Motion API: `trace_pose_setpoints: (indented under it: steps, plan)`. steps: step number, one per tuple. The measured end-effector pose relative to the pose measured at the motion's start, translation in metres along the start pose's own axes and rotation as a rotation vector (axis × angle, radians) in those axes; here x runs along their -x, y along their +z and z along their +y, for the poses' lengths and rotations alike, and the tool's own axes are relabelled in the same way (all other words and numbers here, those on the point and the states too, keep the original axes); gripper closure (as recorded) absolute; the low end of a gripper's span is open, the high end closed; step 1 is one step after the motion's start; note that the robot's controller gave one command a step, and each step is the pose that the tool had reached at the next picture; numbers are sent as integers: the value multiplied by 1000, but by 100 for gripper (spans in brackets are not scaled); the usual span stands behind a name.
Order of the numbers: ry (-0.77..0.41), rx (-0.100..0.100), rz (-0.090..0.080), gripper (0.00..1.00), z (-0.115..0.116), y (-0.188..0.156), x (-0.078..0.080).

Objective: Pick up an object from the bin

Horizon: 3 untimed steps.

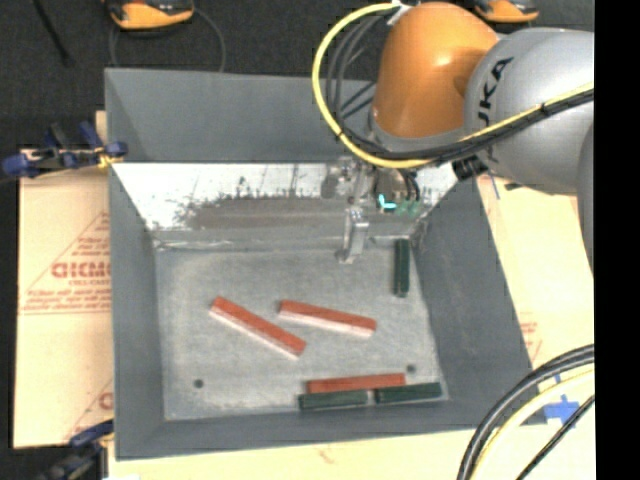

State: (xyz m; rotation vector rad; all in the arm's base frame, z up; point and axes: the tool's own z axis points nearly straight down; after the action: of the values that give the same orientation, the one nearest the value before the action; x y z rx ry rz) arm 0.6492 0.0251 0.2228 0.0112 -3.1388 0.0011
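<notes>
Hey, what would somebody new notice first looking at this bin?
The arm's orange cover looms over the bin's back right, with the open gripper low beside a dark green bar. Two salmon-red bars lie mid-floor, and a red-brown bar with two more green bars lines the front wall.

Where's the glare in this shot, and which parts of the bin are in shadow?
Camera view: strong glare whitens the bin's back wall behind the gripper; its left wall and top panel sit in shade; the floor is evenly lit, with only a thin shadow under the leftmost reddish bar.
</notes>
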Motion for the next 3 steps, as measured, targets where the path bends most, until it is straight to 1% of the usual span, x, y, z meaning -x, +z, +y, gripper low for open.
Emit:
trace_pose_setpoints:
  steps: [1,2,3]
  plan:
    - [-259,-1,0,0,-37,112,-39]
    - [-171,1,2,0,-69,155,-102]
    - [-174,0,-6,100,-68,153,-98]
